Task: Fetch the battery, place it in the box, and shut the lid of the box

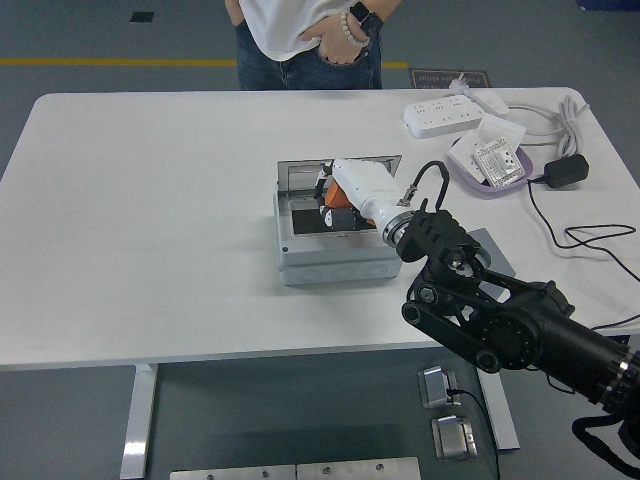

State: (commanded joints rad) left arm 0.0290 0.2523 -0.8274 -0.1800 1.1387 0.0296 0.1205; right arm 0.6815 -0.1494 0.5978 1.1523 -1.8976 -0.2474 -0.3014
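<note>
Robot hand [333, 203] with orange battery [337, 200] inside open box [330, 262].

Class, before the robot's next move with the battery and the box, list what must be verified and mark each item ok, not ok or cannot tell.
1. Right hand reaches inside the grey box: ok.
2. Orange battery is over the box opening: ok.
3. Battery released and lying flat on the box floor: cannot tell, the hand hides it.
4. Lid stands open behind the box, clear for closing: ok.
5. Person at the far side keeps hands off the table: ok.
6. Lid closed: not ok.
</note>
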